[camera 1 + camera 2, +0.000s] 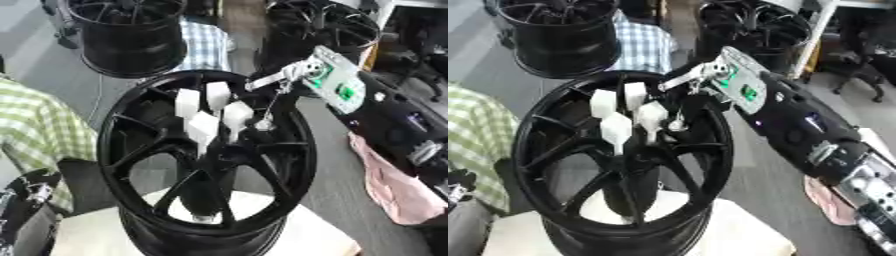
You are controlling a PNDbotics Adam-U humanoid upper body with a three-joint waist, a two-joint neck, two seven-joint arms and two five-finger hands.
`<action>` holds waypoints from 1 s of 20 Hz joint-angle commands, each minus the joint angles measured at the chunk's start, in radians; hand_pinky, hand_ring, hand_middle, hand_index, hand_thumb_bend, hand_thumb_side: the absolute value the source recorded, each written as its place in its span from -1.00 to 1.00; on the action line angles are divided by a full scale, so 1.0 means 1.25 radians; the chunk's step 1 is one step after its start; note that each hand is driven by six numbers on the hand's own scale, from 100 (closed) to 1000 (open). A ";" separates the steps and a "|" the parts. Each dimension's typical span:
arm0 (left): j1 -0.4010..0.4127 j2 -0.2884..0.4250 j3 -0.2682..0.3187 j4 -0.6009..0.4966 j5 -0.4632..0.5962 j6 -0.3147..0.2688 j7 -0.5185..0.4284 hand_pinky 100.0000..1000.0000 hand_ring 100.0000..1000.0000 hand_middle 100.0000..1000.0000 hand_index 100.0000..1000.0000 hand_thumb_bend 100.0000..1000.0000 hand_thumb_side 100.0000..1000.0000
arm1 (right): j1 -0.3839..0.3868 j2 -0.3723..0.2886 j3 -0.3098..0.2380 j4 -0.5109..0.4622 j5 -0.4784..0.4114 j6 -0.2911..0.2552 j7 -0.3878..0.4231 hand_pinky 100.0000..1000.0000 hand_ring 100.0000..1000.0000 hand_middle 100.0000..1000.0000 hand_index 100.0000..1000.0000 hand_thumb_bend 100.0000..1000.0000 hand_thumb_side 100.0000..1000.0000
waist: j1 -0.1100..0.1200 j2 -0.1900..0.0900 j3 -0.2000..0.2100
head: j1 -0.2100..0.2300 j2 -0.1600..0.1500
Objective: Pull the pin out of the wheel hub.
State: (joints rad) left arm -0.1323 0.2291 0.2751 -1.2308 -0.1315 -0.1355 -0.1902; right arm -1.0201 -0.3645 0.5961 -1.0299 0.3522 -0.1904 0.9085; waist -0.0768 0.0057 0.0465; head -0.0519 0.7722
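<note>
Hub (206, 165) of black spokes lay face up on the white table top, filling the middle. White pins (203, 126) clustered at its centre, four of them, fanned toward twelve o'clock. At two o'clock the right hand (702, 76) reached in over the rim, pale fingers (267, 81) extended toward the pins; whether they gripped anything, I couldn't tell.
</note>
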 commanded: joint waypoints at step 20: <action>-0.008 0.011 0.000 -0.018 0.001 -0.002 -0.002 0.33 0.34 0.25 0.58 0.08 0.04 | -0.013 -0.038 -0.046 -0.089 -0.097 0.047 -0.010 0.45 0.25 -0.52 -0.28 -1.00 -0.52 | 0.005 -0.005 -0.002 | -0.005 -0.002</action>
State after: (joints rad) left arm -0.1324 0.2290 0.2750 -1.2311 -0.1315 -0.1365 -0.1915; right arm -1.0192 -0.3805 0.5539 -1.1130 0.2506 -0.1399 0.9009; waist -0.0765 0.0063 0.0448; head -0.0554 0.7722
